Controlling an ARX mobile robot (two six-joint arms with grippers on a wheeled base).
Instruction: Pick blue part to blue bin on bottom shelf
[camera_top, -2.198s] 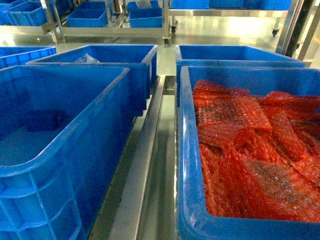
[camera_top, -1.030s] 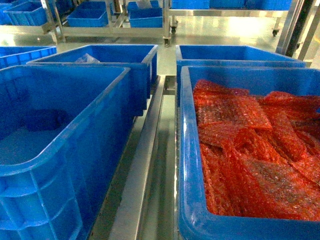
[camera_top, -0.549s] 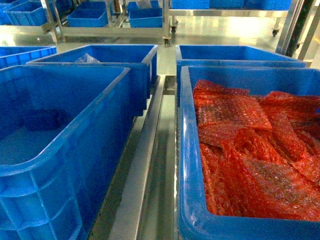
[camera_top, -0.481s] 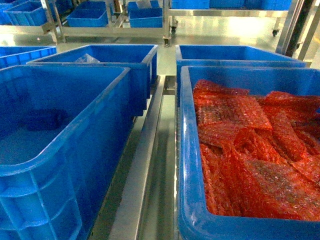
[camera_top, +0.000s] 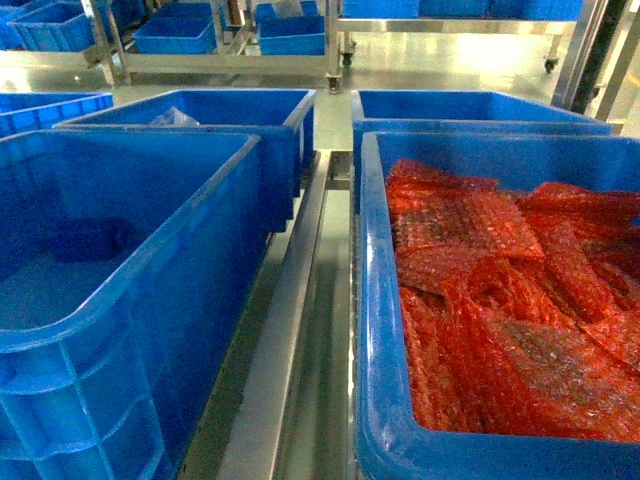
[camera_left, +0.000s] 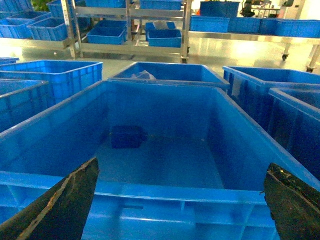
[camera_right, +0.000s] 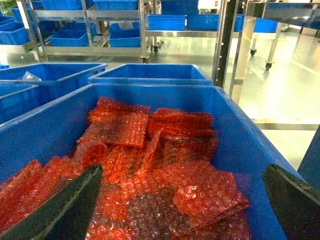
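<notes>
A dark blue part (camera_left: 127, 136) lies on the floor of a large blue bin (camera_left: 165, 192), towards its far left; the head view shows the part (camera_top: 85, 240) in the left front bin (camera_top: 140, 300). My left gripper (camera_left: 181, 167) hangs open at that bin's near rim, with nothing between its black fingertips (camera_left: 75, 192). Over the right front bin (camera_top: 375, 300) my right gripper (camera_right: 184, 170) is open and holds nothing. The bins stand on the steel bottom shelf, whose centre rail (camera_top: 290, 340) runs between them. Neither gripper shows in the head view.
The right front bin holds several red bubble-wrap bags (camera_top: 500, 300). Two more blue bins (camera_top: 240, 115) (camera_top: 470, 108) stand behind the front pair, the left one holding a clear bag (camera_top: 172, 118). Steel racks with more blue bins (camera_top: 175, 35) stand across the shiny floor.
</notes>
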